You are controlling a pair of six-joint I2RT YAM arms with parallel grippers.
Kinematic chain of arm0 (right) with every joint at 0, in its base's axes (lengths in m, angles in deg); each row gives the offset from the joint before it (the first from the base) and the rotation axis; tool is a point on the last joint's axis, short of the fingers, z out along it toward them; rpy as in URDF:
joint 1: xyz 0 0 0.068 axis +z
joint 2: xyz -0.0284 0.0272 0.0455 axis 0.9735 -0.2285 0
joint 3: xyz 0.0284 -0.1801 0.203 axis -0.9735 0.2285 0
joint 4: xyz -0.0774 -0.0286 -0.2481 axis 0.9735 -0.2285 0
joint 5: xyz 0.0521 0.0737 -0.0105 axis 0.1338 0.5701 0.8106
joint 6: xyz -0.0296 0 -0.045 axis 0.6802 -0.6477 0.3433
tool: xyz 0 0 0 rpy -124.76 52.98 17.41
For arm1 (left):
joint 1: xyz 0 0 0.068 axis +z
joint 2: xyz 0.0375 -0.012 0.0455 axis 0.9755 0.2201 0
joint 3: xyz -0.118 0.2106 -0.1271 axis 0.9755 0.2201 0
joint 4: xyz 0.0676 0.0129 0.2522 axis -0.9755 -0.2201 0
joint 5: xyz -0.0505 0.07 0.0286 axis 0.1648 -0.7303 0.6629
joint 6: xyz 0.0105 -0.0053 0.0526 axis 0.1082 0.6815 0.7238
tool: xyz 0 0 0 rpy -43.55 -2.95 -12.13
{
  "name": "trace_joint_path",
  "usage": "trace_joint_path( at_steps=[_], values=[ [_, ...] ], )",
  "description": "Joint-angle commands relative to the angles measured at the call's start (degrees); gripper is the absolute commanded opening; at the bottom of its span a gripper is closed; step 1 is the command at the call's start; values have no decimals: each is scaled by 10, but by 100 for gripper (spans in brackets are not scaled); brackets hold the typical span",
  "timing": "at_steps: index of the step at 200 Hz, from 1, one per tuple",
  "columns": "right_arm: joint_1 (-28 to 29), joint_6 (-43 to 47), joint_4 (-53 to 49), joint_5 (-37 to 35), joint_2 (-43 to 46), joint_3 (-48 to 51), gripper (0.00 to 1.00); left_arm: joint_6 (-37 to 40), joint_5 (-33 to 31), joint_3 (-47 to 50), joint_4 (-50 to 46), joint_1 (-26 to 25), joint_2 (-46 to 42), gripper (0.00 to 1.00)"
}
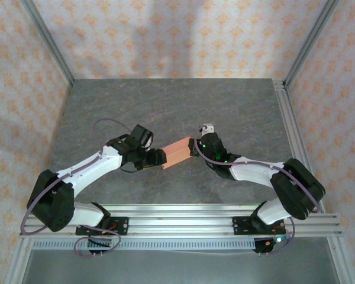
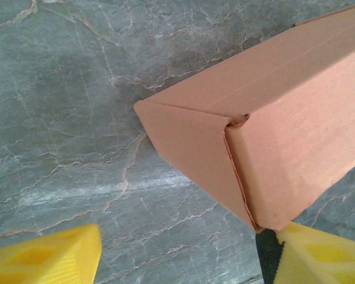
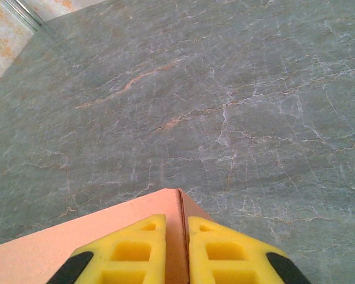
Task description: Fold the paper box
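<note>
Looks late in the fold: formed paper box (image 1: pixel 177 152) lying mid-bench (image 1: pixel 165 106) between the arms. Runs diagonally in top view, near-left end toward left hand (image 1: pixel 160 158), far-right end toward right hand (image 1: pixel 195 145). Right hand pinching thin card edge there. Left hand spread, facing end flap with slightly gaping seam. Next, probably: pressing that flap home with far end held steady.

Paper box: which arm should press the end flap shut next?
Left, most likely. The left gripper stands open facing the end flap, whose seam gapes slightly; the right gripper is pinched on the paper box at its other end.
</note>
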State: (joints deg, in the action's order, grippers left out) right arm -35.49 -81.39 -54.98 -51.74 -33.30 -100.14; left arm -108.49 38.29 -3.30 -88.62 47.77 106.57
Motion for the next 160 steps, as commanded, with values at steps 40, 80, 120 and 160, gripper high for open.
trace_joint_path(
  at_steps=[40, 80, 120, 160],
  values=[
    [-2, 18, -96, -2, -15, 13, 14, -31, -9, -34, 27, 14, -23, 68],
    [-2, 20, -100, -2, -18, 7, 14, -39, -7, -33, 22, 18, 6, 44],
    [-2, 23, -107, -2, -20, 4, 14, -41, 0, -9, 27, 18, 31, 25],
    [-2, 21, -110, -2, -20, 5, 13, -37, 2, 27, 35, 18, 37, 5]
  ],
)
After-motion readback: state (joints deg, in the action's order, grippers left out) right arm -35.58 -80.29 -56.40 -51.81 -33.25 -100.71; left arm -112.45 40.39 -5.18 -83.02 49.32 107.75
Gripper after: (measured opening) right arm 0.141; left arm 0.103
